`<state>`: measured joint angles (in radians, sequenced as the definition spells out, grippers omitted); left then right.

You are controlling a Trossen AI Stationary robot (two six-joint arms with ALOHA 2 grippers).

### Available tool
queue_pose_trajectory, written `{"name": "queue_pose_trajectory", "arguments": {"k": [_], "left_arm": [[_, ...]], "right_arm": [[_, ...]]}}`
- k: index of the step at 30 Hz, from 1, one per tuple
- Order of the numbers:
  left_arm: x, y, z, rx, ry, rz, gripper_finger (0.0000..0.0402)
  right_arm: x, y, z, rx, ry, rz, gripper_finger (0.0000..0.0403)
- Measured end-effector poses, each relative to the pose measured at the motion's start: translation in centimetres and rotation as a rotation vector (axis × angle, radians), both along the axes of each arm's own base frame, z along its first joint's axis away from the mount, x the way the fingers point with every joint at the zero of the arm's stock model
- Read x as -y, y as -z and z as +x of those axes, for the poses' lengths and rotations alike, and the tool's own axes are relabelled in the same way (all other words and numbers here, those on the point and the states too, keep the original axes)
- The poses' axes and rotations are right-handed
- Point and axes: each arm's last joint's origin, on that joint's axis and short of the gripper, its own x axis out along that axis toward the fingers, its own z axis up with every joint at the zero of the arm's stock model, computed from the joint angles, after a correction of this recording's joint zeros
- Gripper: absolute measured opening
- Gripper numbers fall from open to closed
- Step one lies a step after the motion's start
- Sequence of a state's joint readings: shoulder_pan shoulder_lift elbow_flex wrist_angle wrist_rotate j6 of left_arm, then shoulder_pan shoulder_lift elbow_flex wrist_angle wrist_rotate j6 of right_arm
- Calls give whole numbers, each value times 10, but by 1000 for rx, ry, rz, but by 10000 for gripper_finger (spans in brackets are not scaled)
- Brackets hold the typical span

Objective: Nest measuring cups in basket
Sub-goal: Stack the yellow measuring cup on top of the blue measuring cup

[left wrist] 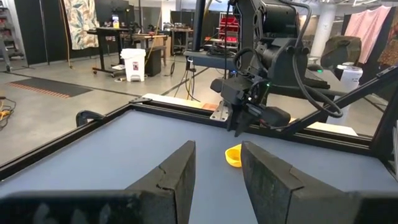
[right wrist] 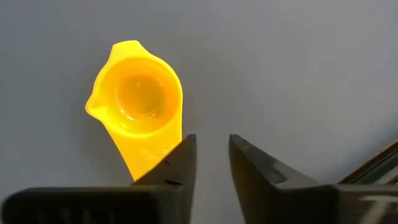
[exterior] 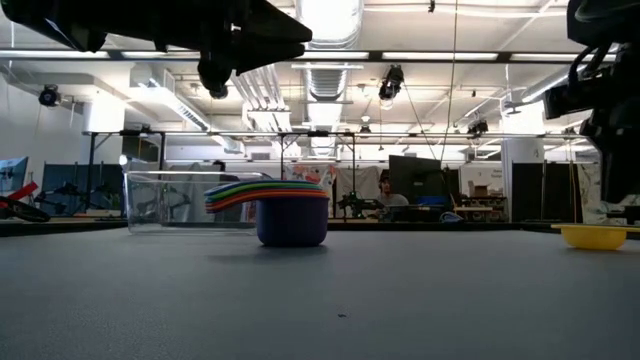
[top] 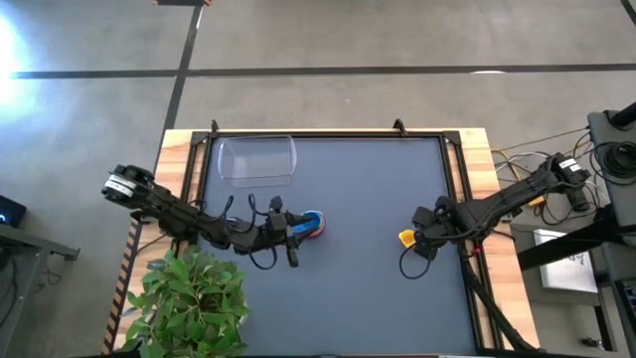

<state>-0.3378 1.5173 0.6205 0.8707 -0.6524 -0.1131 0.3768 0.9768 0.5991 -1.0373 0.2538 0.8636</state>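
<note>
1. Two dark robot arms work over a grey-blue counter (top: 348, 288): the right gripper (right wrist: 208, 158) hangs directly above a small yellow plastic measuring cup (right wrist: 140, 109) near the counter's right edge, its fingers set narrowly apart with nothing between them and the cup's flat handle just beside one fingertip.
2. One stack of nested plastic measuring cups (exterior: 290, 210), dark blue at the bottom with red, orange, green and teal handles fanned above it, sits on the counter left of centre, outside the tub, with the left gripper (left wrist: 214, 180) right beside it in the high view.
3. One clear rectangular plastic basket (top: 257, 159) lies near the far left of the counter, apparently with nothing in it, well apart from the yellow cup.
4. The left gripper's fingers stand a narrow gap apart, and the left wrist view shows nothing held between them.
5. Judged from this, the step in hand is picking up the yellow cup; it would go best with the fingers centred across the handle before they close, since the present line would probably miss it.
6. One leafy green potted plant (top: 189, 298) stands at the near left corner.
</note>
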Motion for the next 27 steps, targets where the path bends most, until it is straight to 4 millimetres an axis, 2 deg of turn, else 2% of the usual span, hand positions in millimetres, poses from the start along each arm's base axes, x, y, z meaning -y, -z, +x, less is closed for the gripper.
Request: {"name": "queue_pose_trajectory", "arguments": {"k": [7, 12, 18, 27], "left_arm": [[0, 1, 0, -8, 3, 3, 111], [0, 1, 0, -14, 3, 5, 111], [0, 1, 0, -13, 3, 5, 111], [0, 1, 0, -12, 2, 2, 111]], "right_arm": [[0, 2, -1, 1, 28, 2, 211], [2, 10, -5, -15, 79, 1, 259], [2, 16, -7, -16, 122, 22, 274], [5, 26, -11, -7, 207, -2, 250]]}}
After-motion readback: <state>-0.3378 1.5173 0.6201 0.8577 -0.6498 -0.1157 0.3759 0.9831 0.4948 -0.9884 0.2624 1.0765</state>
